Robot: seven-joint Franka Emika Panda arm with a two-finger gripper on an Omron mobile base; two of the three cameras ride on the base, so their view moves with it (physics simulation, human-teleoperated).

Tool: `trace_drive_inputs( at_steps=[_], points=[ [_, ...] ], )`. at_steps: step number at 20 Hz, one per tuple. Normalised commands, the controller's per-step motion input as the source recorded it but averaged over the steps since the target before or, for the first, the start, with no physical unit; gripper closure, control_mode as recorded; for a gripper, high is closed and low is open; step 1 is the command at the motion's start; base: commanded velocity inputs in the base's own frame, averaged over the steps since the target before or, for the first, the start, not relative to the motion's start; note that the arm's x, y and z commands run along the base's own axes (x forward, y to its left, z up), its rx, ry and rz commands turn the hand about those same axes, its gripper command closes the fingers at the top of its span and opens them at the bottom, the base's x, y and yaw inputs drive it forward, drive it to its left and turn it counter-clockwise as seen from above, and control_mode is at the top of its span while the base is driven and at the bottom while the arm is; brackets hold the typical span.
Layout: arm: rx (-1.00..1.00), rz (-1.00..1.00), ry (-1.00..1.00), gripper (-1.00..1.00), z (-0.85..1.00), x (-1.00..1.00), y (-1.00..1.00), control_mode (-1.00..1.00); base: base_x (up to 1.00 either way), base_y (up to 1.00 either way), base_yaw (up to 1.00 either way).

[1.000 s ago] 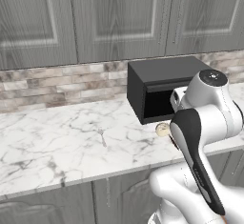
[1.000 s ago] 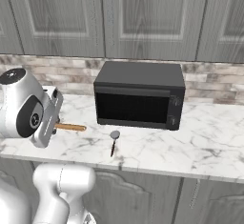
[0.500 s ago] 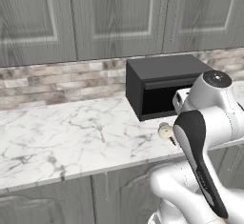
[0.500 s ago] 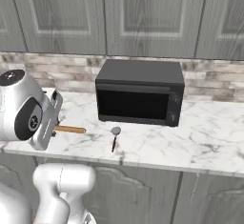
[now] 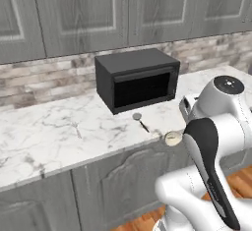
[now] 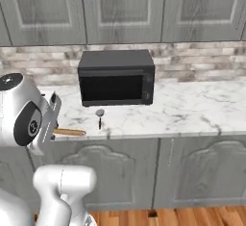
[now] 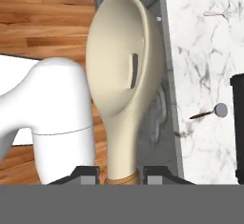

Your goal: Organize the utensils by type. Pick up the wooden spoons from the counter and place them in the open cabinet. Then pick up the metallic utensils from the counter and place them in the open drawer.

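Observation:
My gripper (image 7: 121, 174) is shut on a wooden spoon (image 7: 119, 70), whose pale slotted head rises large between the fingertips (image 7: 88, 172) in the hand view. The spoon's pale end (image 5: 173, 138) pokes out beside the white arm, and its orange-brown shaft (image 6: 70, 132) sticks out from the hand in front of the counter edge. On the marble counter (image 5: 49, 141) a metal spoon (image 5: 139, 120) (image 6: 99, 117) (image 7: 212, 112) lies in front of the black oven. A thin silver fork (image 7: 215, 14) lies farther along the counter. The open cabinet and open drawer are out of view.
The black oven (image 5: 135, 77) (image 6: 116, 78) stands at the back of the counter against a brick backsplash. Grey wall cabinets (image 6: 120, 8) above are shut. Arched-panel doors (image 6: 192, 172) sit below the counter. Wooden floor (image 7: 47, 27) lies under the hand.
Both base views have shifted: the oven sits farther left and smaller, and floor now shows, so the base has moved. The gripper keeps its hold on the wooden spoon.

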Motion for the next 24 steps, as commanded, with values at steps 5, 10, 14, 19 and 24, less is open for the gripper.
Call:
trace_drive_inputs(
  at_steps=[5,10,14,19,24],
  points=[
    [0.00,0.00,0.00,1.00,0.00,0.00,0.00,1.00,0.00,0.13,-0.97],
    [0.00,0.00,0.00,1.00,0.00,0.00,0.00,1.00,0.00,0.07,-1.00],
    [0.00,0.00,0.00,1.00,0.00,0.00,0.00,1.00,0.00,0.07,-1.00],
    [0.00,0.00,0.00,1.00,0.00,0.00,0.00,1.00,0.00,0.02,-1.00],
    [0.00,0.00,0.00,1.00,0.00,0.00,0.00,1.00,0.04,-0.01,-0.97]
  ],
)
